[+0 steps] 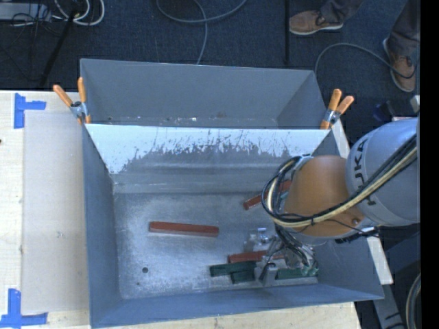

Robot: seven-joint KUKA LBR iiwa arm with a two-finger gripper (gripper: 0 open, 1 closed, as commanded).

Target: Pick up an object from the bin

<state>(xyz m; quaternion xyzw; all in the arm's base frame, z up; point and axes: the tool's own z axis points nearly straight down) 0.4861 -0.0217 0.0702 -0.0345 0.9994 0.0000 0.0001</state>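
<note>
**Hand lowered over the cluster in the bin's near right corner**

The arm is seen reaching in from the right, its orange cover (319,190) hanging above the floor of the bin (171,184). The hand (273,264) is set low among a few small things. A small red piece (241,258) and a dark green block (230,271) lie just beside it, on its left in this view. Both appear to be laid with their long axes running roughly left to right, so that their ends are pointed towards the hand. Whether the hand is released or clenched cannot be told, as it is masked by cables; nothing is seen grasped. A long brown bar (184,229) is left well apart at mid-floor, and a red stick (252,201) is partly hidden beside the cover.
</note>
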